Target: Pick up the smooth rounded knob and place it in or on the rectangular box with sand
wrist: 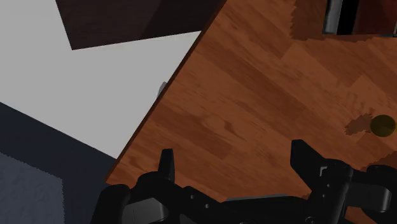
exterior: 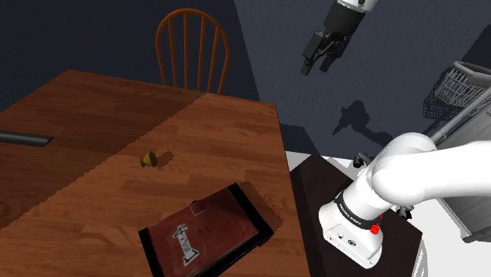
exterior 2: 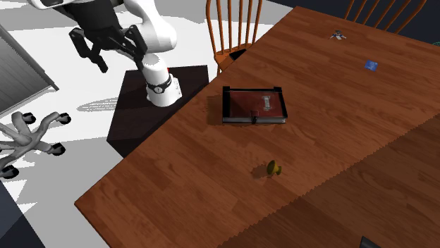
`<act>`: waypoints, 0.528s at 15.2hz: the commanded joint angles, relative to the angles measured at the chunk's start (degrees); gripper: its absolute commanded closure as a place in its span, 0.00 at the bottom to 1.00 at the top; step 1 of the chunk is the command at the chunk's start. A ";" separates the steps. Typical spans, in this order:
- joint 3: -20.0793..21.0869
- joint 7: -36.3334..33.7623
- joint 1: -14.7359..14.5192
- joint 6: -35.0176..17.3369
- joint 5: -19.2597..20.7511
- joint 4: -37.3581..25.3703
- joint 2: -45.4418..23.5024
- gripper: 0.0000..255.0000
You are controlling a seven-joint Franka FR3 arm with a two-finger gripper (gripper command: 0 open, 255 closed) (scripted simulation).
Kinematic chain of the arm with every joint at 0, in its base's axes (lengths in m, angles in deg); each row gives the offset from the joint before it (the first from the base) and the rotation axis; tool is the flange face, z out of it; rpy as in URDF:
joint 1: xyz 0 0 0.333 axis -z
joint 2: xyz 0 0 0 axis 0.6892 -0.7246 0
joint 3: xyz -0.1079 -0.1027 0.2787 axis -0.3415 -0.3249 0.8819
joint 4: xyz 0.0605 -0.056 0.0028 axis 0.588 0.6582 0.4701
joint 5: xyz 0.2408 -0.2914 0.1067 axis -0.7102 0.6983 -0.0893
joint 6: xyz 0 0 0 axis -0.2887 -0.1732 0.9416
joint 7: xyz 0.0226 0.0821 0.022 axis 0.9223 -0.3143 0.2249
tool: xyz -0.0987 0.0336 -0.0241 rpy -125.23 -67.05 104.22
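Raised high and off to the side of the desk (exterior: 94, 118), the claw (exterior: 321, 57) is seen with its fingers spread and nothing between them. One yellowish knob (exterior: 148, 160) is found lying on the desk, near but apart from one dark-rimmed box (exterior: 206, 234) with a reddish-brown inside. In the wrist view the box is cut off. One blue item (exterior 2: 371, 65) and one greyish item (exterior 2: 337, 34) cannot be made out.
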 commanded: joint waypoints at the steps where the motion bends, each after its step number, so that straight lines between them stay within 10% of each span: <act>1: 0.00 0.00 0.00 0.00 0.00 0.00 0.00 0.00; 8: 8.00 -7.90 -2.36 -8.28 -3.76 0.92 -7.62 0.00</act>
